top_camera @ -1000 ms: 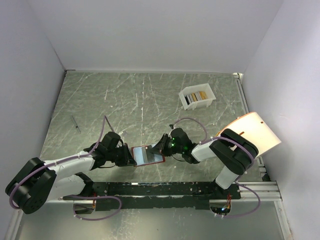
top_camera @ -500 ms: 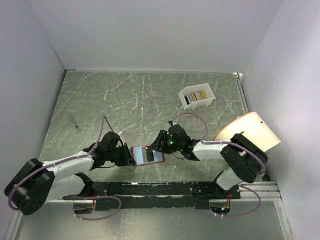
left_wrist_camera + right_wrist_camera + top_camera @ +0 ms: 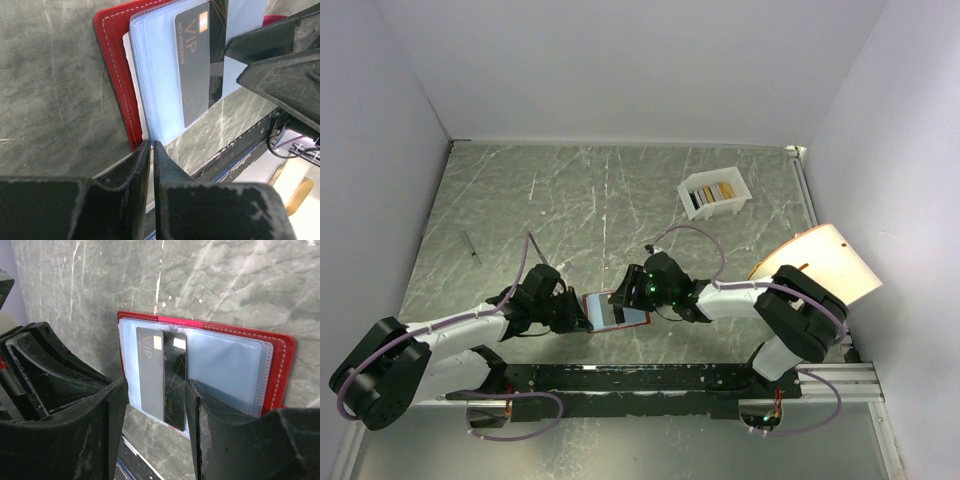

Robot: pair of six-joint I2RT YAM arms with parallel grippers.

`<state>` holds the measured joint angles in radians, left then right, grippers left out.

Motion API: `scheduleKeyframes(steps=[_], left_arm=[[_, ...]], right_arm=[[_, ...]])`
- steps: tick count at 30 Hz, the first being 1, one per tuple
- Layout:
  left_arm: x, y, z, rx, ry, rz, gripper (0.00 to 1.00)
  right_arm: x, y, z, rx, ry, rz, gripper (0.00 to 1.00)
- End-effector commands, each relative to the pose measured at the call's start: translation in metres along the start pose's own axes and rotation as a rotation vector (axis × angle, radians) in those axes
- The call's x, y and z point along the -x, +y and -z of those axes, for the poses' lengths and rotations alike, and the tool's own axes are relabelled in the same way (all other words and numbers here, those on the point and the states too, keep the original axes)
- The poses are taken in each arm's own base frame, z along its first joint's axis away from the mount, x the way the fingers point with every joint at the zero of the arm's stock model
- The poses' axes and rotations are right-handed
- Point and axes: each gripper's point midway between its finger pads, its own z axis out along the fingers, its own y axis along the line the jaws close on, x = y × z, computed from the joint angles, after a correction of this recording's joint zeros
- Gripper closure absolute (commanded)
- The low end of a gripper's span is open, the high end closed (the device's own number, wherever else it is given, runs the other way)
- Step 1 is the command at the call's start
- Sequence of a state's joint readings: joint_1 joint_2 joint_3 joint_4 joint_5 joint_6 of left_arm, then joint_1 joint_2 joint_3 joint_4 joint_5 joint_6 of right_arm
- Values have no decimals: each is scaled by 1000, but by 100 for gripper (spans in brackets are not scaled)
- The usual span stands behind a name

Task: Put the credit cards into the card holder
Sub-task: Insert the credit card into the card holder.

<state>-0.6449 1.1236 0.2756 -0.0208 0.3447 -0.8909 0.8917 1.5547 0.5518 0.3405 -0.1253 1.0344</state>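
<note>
L gripper is pinching a corner of the card holder nr the table near edge; R gripper is hanging wide open, jaws straddling the dark card.

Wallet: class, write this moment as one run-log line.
left gripper: shut on wallet | right gripper: open astride black card | black card: lies on wallet pockets

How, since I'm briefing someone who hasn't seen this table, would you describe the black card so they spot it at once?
On the grey table, find the open red card holder near the middle of its front edge. The black card lies on its pale pockets. A grey card marked VIP lies beside it; the other cards stand in the white box farther back.
</note>
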Motion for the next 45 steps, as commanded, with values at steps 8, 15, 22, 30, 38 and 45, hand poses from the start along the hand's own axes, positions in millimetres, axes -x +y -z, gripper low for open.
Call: scheduleKeyframes(steps=[8, 15, 22, 30, 38, 45], left_arm=[[1, -1, 0, -10, -11, -3, 81], [3, -1, 0, -6, -15, -7, 81], [5, -3, 0, -9, -20, -8, 81], [10, -5, 1, 4, -29, -19, 79], [11, -5, 1, 14, -28, -28, 78], [16, -9, 5, 7, -51, -32, 76]], right_arm=[[-12, 12, -7, 48, 44, 11, 50], [-16, 17, -9, 90, 66, 34, 51], [-15, 25, -11, 119, 74, 73, 51], [-11, 33, -4, 155, 56, 140, 55], [-6, 33, 0, 154, 33, 183, 58], [9, 19, -6, 21, -11, 189, 50]])
